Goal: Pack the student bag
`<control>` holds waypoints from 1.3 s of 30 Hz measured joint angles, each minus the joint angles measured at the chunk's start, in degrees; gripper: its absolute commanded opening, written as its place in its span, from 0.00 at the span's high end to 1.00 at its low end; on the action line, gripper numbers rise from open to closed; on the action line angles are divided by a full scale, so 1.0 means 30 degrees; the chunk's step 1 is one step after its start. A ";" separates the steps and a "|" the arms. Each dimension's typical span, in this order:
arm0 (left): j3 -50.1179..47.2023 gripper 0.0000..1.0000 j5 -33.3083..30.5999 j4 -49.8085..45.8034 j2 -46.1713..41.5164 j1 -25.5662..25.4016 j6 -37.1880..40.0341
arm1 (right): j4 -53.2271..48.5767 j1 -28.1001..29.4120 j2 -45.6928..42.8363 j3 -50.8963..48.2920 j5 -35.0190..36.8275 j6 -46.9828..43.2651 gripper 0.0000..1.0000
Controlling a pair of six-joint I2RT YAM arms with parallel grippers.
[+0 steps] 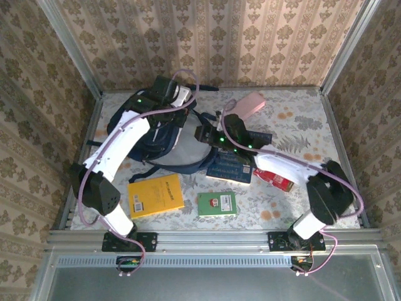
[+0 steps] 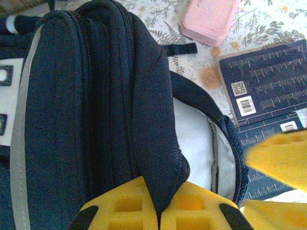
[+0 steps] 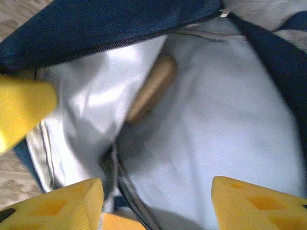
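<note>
Clamping the bag (image 2: 86, 120) by its rim in the left gripper (image 2: 160, 194); holding the right gripper (image 3: 156, 187) released, lining (image 3: 216, 120) just ahead.

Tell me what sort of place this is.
Probably a robot test booth dressed like a home, not a real room: patterned wallpaper set in a bare metal frame, a flowery tablecloth, and a backpack and yellow book laid out for packing.

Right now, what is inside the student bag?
The student bag is open: pale lining and one tan rounded object show inside; what it is, I cannot tell. Deeper parts are hidden by the lining's folds and the navy fabric.
</note>
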 measured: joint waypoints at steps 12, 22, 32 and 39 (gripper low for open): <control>-0.3053 1.00 0.1625 0.2018 0.0015 -0.0648 -0.1086 | -0.9814 -0.0962 -0.4291 -0.1792 0.0867 -0.4867 0.37; -0.4087 0.98 0.2244 0.3031 0.0554 -0.1151 -0.1712 | -0.9814 -0.5515 0.0372 0.3089 0.0321 -0.3330 0.44; -0.5071 0.97 0.2892 0.3949 0.0546 -0.1180 -0.2069 | -1.0010 -0.7446 1.3143 1.7507 -0.2616 -0.2310 0.47; -0.5071 0.97 0.3592 0.4175 0.0554 -0.1027 -0.2397 | -1.2211 -0.8284 2.0393 2.6920 -0.4124 -0.1428 0.48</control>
